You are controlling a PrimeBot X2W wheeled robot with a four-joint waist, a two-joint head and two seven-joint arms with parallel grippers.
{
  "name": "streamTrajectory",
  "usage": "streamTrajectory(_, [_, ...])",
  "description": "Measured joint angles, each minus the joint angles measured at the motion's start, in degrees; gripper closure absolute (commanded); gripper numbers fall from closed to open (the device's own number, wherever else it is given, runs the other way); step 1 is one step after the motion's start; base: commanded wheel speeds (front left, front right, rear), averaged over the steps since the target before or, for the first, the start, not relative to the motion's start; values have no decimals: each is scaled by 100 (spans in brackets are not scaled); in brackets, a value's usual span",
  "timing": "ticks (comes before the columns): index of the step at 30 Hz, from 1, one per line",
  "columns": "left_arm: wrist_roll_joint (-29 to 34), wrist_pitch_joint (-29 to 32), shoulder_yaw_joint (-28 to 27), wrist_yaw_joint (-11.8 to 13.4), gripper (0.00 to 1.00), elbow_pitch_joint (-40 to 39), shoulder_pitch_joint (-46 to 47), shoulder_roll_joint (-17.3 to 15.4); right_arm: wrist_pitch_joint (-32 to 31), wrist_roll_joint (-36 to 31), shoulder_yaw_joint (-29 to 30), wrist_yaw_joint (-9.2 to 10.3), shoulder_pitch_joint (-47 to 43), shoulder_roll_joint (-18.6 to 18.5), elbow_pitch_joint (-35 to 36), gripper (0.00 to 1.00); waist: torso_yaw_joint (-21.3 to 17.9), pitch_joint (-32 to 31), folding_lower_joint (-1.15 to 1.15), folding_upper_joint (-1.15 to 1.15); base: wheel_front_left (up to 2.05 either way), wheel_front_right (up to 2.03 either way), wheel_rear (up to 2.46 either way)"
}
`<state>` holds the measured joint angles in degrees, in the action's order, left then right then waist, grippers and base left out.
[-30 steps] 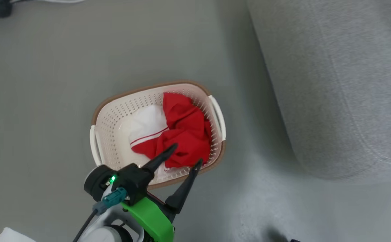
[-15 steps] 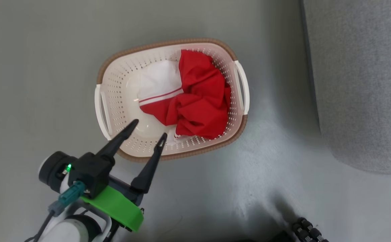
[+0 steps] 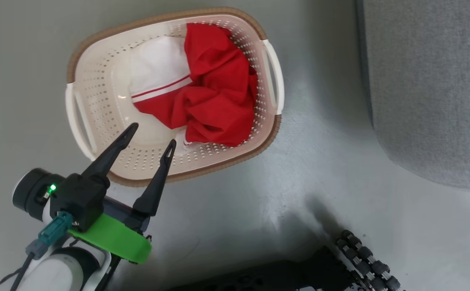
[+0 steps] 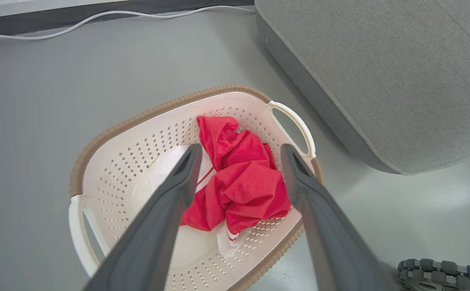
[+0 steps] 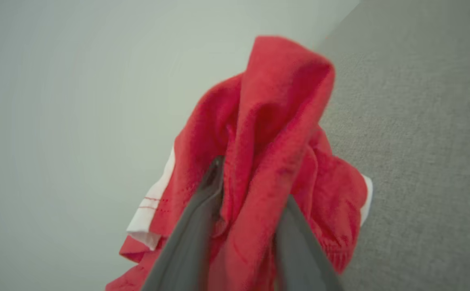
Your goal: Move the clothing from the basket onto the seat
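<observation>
At lower left of the head view, left gripper (image 3: pixel 153 134) with fingers spread wide and nothing between them, tips over the near, bare part of the basket (image 3: pixel 97 101), just short of the clothing (image 3: pixel 215 93); in the left wrist view, the same left gripper (image 4: pixel 240 147) agape, framing the clothing (image 4: pixel 243 190), apparently without touching it. Clothing crumpled in the half of the basket (image 4: pixel 114 173) nearer the sofa (image 4: pixel 380 72): red folds on top, white panel with striped trim to the left, a white edge poking out toward the near wall. Basket upright on the grey floor (image 3: pixel 239 210), near the sofa (image 3: pixel 433 89) but apart from it; brown rim, white handle at each short side. In the right wrist view, right gripper (image 5: pixel 251 180) opening on a second red garment (image 5: pixel 275 101), fingers half buried in its folds, white striped trim hanging at the left; picture blurred; sofa (image 5: pixel 420 161) behind the garment to the right, pale plain surface to the left; impossible to tell whether resting on the sofa or hanging clear of it. White cable (image 4: pixel 97 18) along the far wall; dark rollers (image 3: pixel 364 254) at the lower right.
</observation>
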<state>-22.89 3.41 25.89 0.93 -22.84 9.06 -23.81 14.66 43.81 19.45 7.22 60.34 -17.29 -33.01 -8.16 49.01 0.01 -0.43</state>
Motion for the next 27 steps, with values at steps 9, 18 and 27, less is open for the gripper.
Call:
streamTrajectory(9, [-73,-253,-18,-152,0,272,460,120,1,-887,-40,-108,-177,16,264,0,-316,-42,0,0,0,0,0])
streamTrajectory(18, [-381,-783,-174,-253,0,931,721,501,0,-2060,-392,-494,-1455,125,942,0,-423,-622,-1,0,0,0,0])
streamTrajectory(27, [-584,-1426,-555,-250,0,1608,709,726,1,-2650,-849,-888,-2253,533,1884,0,-368,-1302,-1,0,0,0,0])
